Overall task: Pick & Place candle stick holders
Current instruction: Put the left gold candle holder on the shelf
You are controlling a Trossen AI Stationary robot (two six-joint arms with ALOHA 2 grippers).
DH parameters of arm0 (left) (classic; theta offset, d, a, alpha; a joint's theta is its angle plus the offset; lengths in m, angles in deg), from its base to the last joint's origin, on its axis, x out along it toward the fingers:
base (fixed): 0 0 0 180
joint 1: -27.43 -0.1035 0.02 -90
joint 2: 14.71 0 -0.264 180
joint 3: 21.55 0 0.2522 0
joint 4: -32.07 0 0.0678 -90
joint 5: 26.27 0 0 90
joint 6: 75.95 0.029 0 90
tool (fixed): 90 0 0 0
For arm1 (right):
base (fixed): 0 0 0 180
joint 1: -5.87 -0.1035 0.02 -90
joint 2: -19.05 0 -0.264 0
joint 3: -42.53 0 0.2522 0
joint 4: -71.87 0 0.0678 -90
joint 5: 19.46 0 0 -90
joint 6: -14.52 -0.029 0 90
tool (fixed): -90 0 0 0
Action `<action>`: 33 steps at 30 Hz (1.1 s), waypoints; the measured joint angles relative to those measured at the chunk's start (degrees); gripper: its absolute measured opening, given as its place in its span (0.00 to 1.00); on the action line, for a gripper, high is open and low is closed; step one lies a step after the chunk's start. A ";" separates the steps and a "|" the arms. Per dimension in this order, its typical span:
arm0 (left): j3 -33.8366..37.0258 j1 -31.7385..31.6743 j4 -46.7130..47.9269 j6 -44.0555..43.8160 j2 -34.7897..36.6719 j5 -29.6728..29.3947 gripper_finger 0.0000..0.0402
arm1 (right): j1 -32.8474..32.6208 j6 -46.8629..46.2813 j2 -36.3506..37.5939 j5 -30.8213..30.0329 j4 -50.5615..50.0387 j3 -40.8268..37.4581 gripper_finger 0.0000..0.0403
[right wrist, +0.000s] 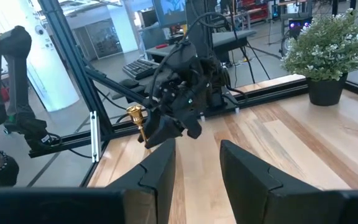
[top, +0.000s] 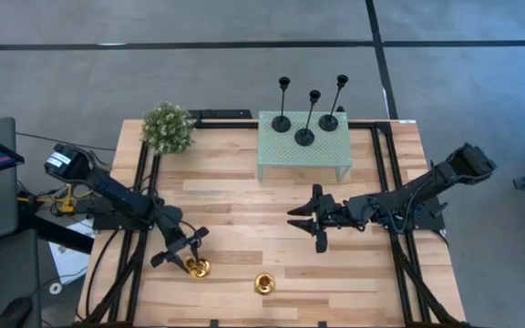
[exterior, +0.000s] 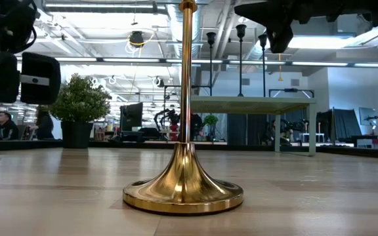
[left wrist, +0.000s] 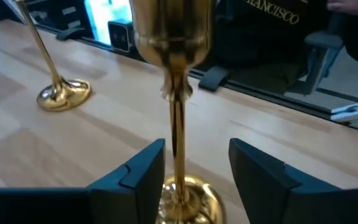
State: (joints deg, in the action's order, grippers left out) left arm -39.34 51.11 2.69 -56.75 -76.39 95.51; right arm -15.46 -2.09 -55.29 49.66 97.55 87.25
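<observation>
Left tool (left wrist: 194, 180) wide around gold holder (left wrist: 176, 93) stem low near its base, not yet clamped, so risks tipping it if closed off-centre; second gold holder (top: 263, 283) beside, table (top: 244, 196) edge just behind, open room ahead; right tool (top: 310, 221) part open, idle mid-table.

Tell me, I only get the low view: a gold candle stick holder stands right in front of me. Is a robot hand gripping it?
Observer: No. That gold holder stands free on the table, near your camera; no gripper touches it.
Operator: Where is the left hand, then?
Observer: The left gripper has its open fingers on either side of the stem of a second gold holder, not closed on it.
Operator: And the other one?
Observer: The right gripper hangs open and empty over the middle of the table.
</observation>
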 joint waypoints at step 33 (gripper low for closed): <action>-0.09 2.47 -14.37 -3.19 -15.80 -4.76 0.18 | -0.01 0.02 0.00 0.03 0.00 0.00 0.29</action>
State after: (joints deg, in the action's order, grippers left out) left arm -39.43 53.58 -11.68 -59.94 -92.19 90.75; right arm -15.46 -2.06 -55.29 49.70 97.55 87.25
